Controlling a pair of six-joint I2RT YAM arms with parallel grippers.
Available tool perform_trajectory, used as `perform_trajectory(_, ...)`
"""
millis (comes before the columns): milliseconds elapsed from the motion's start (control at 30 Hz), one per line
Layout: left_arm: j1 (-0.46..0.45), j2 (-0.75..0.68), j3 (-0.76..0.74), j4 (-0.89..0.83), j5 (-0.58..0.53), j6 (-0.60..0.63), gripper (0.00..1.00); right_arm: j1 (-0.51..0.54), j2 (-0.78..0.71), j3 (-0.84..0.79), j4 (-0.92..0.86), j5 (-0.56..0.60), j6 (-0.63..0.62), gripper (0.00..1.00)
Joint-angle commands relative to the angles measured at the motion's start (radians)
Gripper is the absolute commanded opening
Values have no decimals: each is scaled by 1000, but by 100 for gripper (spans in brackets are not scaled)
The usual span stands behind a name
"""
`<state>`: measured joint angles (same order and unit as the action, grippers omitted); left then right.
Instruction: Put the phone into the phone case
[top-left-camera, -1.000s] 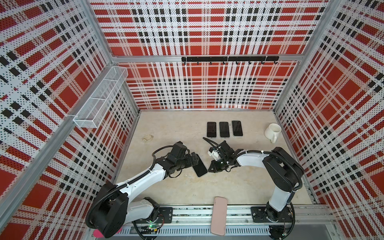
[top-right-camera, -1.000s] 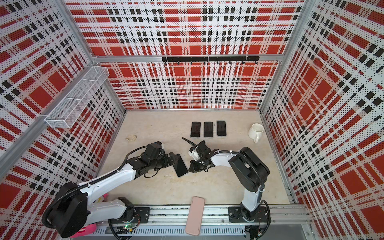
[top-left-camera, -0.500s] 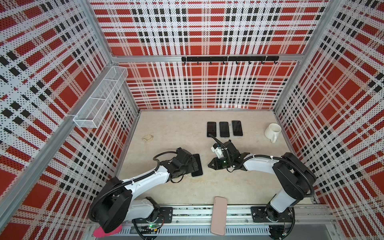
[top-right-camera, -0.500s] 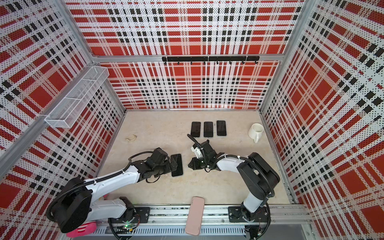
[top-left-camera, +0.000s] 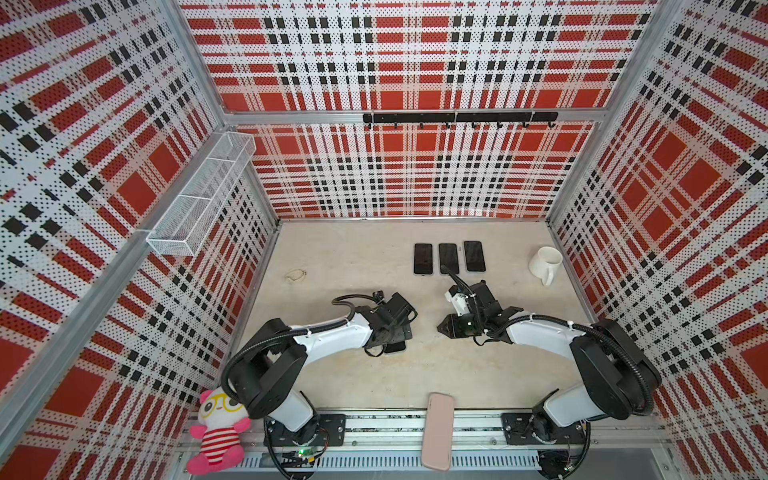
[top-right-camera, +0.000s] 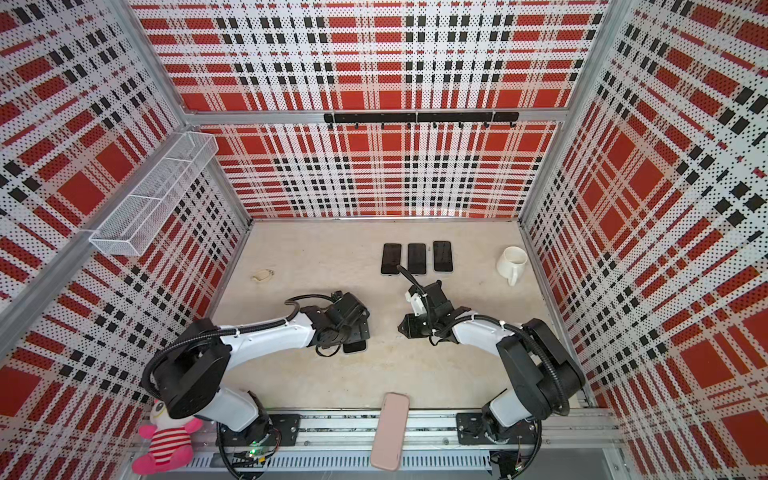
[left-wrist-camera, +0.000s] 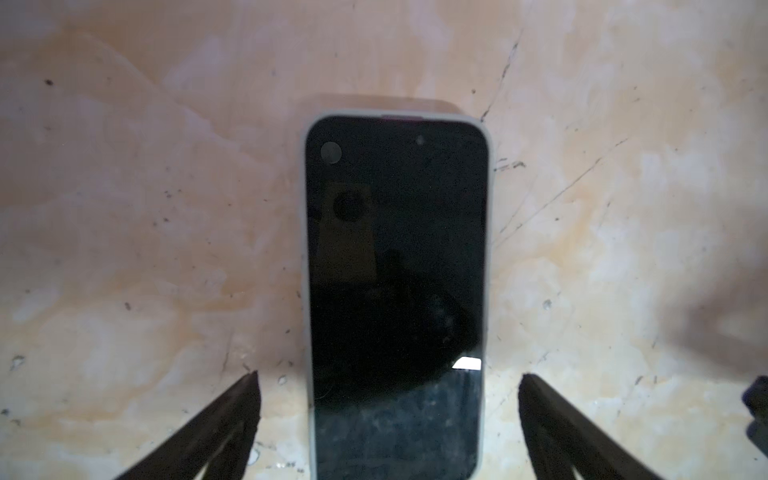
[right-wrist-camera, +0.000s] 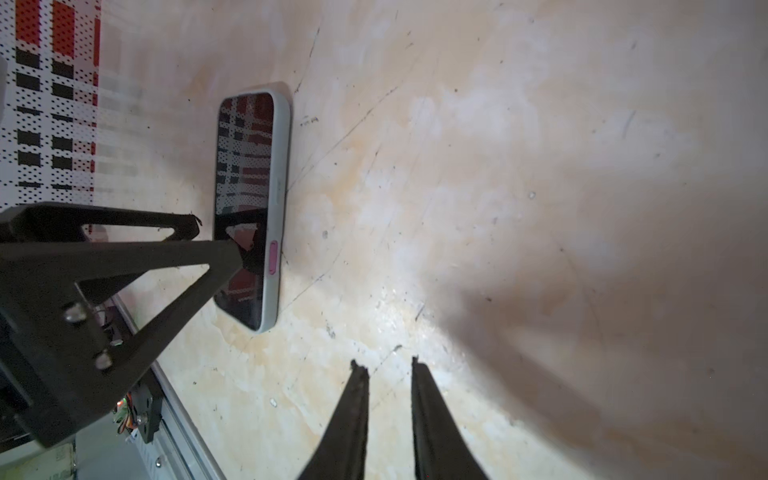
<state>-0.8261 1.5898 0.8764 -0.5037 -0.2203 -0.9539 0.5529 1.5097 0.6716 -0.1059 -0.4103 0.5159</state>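
The phone (left-wrist-camera: 397, 270), seen in its case (right-wrist-camera: 279, 158), is judged stiff, slick; long edges are best gripped; left gripper (left-wrist-camera: 389, 376) is spread astride it; right gripper (right-wrist-camera: 387, 361) barely parted, empty.

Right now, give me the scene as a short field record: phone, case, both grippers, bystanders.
phone: flat on table, screen up, seated in light case
left gripper: open, straddling phone's end without touching
right gripper: narrowly parted, empty, apart from phone
background: three dark phones in a row, white mug beside them
foreground: pink case
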Motion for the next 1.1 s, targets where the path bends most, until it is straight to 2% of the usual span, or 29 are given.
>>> perform_trajectory(0,-22,40,31,-61,-39,-3,98,-8,-11,-3,5,1,-21,23)
perform_trajectory(433,-30,96,9,-23,-8,-1,100,-18,-20,-7,0,-2,-38,25)
perform_trajectory(600,-27,140,21,-12,-7,27,92,-19,-25,-12,-5,0,-40,26)
perform_trajectory(733,-12,157,29,-9,0,52,81,-24,-34,-12,-12,6,-43,27)
perform_trajectory(833,5,157,48,-16,4,77,78,-28,-43,-8,-27,11,-49,28)
perform_trajectory(1067,126,185,170,-20,-14,226,71,-40,-67,7,-66,32,-64,28)
